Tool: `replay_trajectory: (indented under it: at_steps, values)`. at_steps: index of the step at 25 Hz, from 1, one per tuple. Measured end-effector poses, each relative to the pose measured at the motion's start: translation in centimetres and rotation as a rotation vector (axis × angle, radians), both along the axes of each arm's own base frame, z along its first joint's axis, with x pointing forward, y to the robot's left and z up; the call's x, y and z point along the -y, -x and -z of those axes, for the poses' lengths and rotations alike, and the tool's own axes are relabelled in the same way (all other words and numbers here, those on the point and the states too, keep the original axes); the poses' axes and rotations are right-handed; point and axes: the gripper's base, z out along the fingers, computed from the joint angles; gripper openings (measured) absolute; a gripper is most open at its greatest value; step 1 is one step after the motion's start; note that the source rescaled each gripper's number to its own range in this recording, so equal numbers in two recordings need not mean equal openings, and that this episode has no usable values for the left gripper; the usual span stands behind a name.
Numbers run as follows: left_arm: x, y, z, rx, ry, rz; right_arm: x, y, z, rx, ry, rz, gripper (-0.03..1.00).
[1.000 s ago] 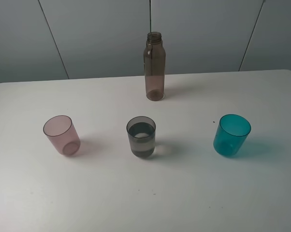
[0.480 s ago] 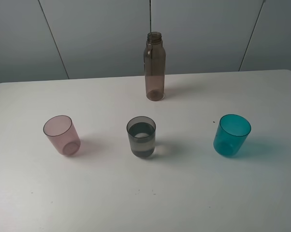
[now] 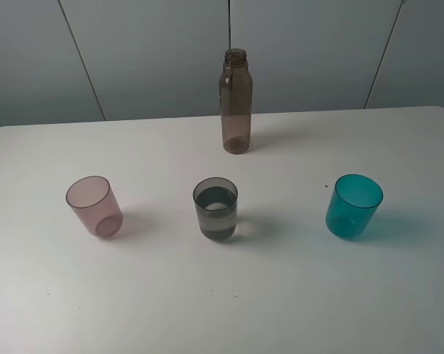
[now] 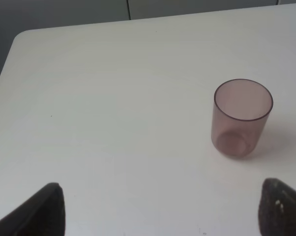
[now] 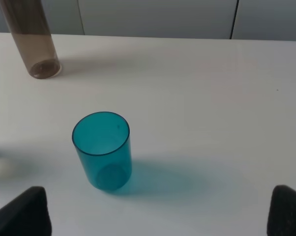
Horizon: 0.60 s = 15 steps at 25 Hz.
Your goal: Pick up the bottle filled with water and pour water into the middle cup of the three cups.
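Exterior high view: the bottle (image 3: pixel 236 103) stands upright, free. Smooth, tall, likely tippy; grasp mid-body. Both hands gape wide, empty.

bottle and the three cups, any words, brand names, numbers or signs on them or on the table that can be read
None can be read in any view.
The bottle: plain, no label.
The pink cup, the middle cup, the teal cup: no print.
The table: bare white, only tiny specks.

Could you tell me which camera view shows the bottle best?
The exterior high view: the bottle stands whole, neck to base, behind the middle cup. The right wrist view shows only its lower part; the left wrist view misses it.
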Motion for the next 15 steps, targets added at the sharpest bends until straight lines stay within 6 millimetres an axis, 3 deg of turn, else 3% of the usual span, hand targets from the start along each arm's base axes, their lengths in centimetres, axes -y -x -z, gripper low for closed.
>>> replay_trajectory:
  at_steps: [15]
  values:
    - [0.00, 0.00, 0.00, 0.000, 0.000, 0.000, -0.05, 0.00, 0.00, -0.001, -0.015, 0.002, 0.84]
